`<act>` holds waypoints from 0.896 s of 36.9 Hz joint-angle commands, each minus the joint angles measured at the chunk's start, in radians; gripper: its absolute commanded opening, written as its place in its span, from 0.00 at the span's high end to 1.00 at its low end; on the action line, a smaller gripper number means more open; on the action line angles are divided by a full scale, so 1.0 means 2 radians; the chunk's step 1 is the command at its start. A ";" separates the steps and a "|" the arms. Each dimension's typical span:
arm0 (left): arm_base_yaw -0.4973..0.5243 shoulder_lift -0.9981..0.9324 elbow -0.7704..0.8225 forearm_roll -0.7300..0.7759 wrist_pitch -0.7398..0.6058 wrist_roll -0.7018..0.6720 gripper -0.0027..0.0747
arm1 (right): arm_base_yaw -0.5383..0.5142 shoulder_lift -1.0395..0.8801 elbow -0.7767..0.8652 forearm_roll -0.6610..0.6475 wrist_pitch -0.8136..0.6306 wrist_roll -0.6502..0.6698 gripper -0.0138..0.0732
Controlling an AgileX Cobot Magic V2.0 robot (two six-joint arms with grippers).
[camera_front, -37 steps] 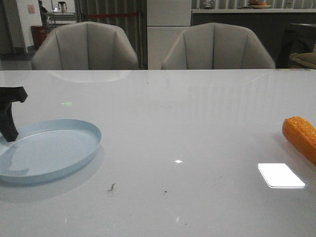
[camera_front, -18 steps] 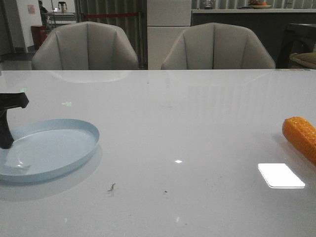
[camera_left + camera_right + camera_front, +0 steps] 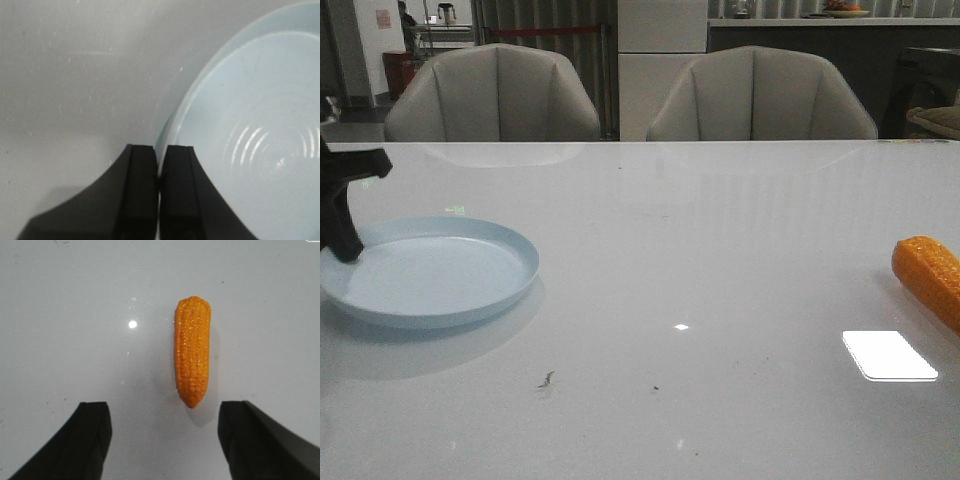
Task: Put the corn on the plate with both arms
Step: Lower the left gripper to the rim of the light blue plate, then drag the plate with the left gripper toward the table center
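Plate point(image 3: 430, 272): pale blue, round, shallow, low rim; held just above the table point(image 3: 700, 230) far to the left of the corn. Left gripper point(image 3: 159, 165): fingers pinched tight on the plate's near rim, one inside, one outside.

Corn point(image 3: 191, 357): orange toy cob, glossy, bumpy kernel rows, tapered at one end; lies flat on the table, well apart from the plate, at the right edge of the front view. Probably light and rigid, its sheen suggesting a slippery surface; the thick middle looks the surest place to grasp, across its width.

Right gripper point(image 3: 165, 435): spread wide, empty, hovering above the corn's tapered end.
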 commanded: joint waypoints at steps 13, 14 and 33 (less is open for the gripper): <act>-0.043 -0.025 -0.146 -0.076 0.045 -0.001 0.84 | 0.000 -0.002 -0.017 0.003 -0.033 -0.005 0.20; -0.049 -0.025 -0.149 -0.081 0.045 -0.001 0.84 | 0.000 -0.002 -0.017 0.003 -0.033 -0.005 0.20; -0.179 0.007 -0.149 -0.086 0.024 -0.001 0.84 | 0.000 -0.002 -0.017 0.003 -0.033 -0.005 0.20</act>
